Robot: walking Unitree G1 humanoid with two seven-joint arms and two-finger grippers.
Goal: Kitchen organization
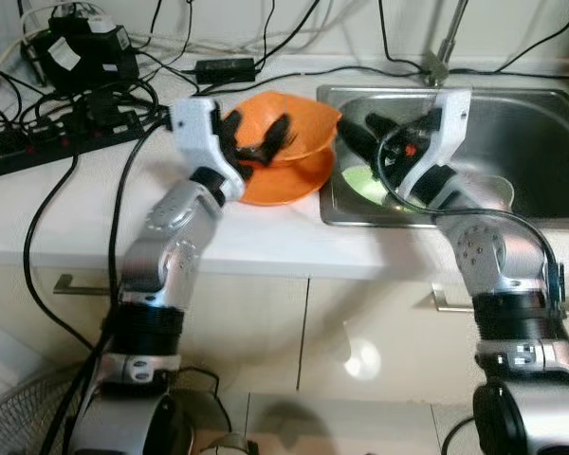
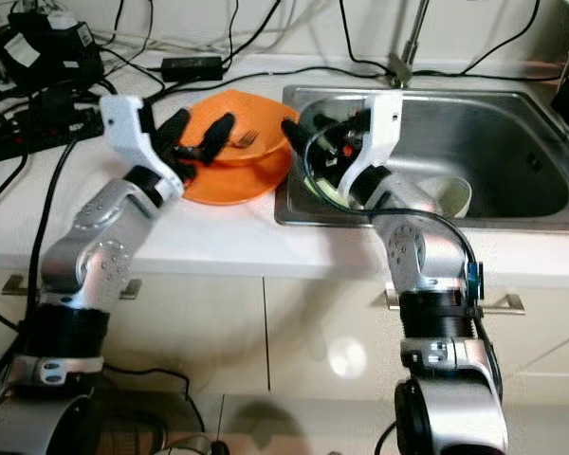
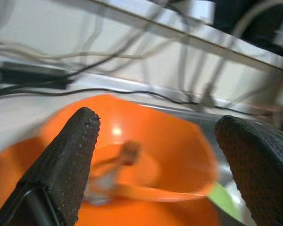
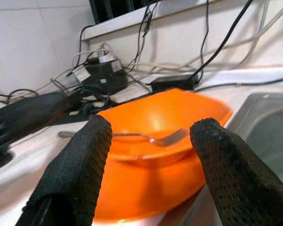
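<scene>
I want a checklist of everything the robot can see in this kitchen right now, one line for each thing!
Surface: white countertop with a steel sink set into it.
Job's things: orange bowl stacked on an orange plate beside the sink; a fork lies in the bowl.
Clutter: a pale green plate and a pale bowl sit in the sink.
Grippers: left gripper at the orange bowl, fingers open; right gripper over the sink's edge next to the bowl, fingers open.
Cables: black power strip, adapter and many tangled wires on the counter.
Surroundings: faucet, cabinet doors below, a fan on the floor.
</scene>
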